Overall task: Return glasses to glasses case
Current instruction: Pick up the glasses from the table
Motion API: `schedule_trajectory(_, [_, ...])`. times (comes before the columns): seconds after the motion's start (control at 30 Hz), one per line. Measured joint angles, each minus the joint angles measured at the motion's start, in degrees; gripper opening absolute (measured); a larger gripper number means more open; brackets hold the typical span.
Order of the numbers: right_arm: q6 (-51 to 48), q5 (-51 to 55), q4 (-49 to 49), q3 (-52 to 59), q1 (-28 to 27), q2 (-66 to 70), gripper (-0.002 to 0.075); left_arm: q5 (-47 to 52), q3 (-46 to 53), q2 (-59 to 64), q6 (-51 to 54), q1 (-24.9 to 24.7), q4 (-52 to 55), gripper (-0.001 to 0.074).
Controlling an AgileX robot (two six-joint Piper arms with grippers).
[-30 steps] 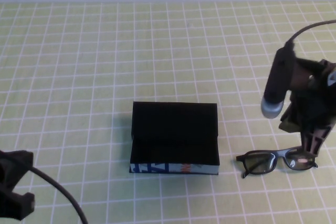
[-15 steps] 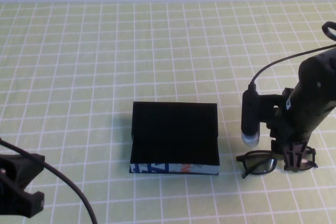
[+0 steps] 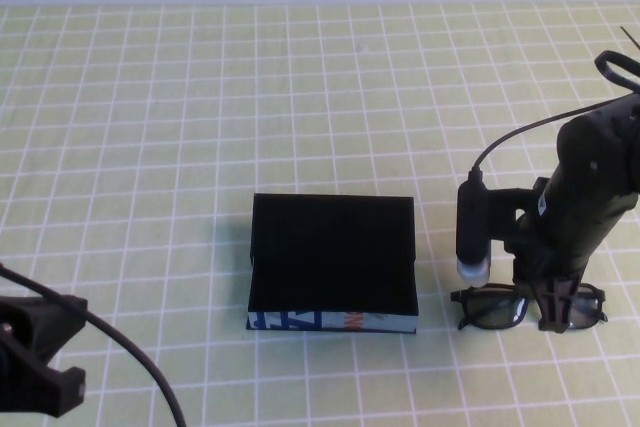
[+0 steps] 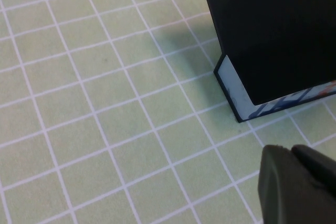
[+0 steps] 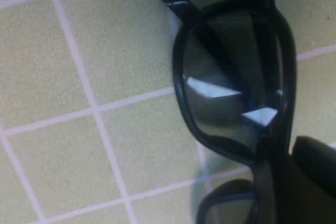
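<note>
Tabletop point(image 3: 150, 127): pale green mat ruled with a white grid, covering the whole work surface.

Glasses case point(image 3: 332, 265): rectangular black box near the middle of the table, flap lid raised at the back, black lining showing, front side printed blue, white and orange. The left wrist view shows one white end panel and a corner of the printed front point(image 4: 273, 40).

Right arm point(image 3: 590, 197): black, reaching down on the right side of the table, with a grey-tipped cylinder mounted beside it facing the case. Right gripper point(image 3: 556, 309) is down at table level directly over the glasses, at the bridge between the two lenses; whether its fingers have closed on the frame I cannot tell.

Left gripper point(image 4: 294, 187): parked at the near left corner of the table, well apart from the case; its dark fingers sit pressed together and hold nothing.

Glasses point(image 3: 495, 309): black-framed, rectangular clear lenses, lying on the mat just beside the case's right end, outside the case. The right wrist view shows one lens point(image 5: 233, 85) close up with the frame resting on the grid.
</note>
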Motion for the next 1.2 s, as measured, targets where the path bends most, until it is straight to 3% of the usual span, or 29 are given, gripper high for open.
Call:
schedule_trajectory(0.2, [-0.10,0.10,0.00,0.00,0.00,-0.54,-0.0010,0.86,0.00,0.00,0.00,0.00,-0.10,-0.0004])
schedule_trajectory(0.73, [-0.82,2.49,0.61,0.00,0.00,-5.13,-0.0011,1.23,0.00,0.00,0.00,0.00,-0.10,-0.0004])
schedule_trajectory(0.87, [-0.91,3.51,2.44,0.00,0.00,-5.13,0.0101,1.23,0.00,0.00,0.00,0.00,-0.10,-0.0004])
schedule_trajectory(1.0, [-0.20,2.95,1.65,1.25,0.00,-5.13,0.0283,1.23,0.00,0.00,0.00,0.00,-0.10,-0.0004])
schedule_trajectory(1.2, [2.51,-1.52,-1.06,3.45,0.00,-4.55,0.0350,1.23,0.00,0.00,0.00,0.00,-0.10,-0.0004])
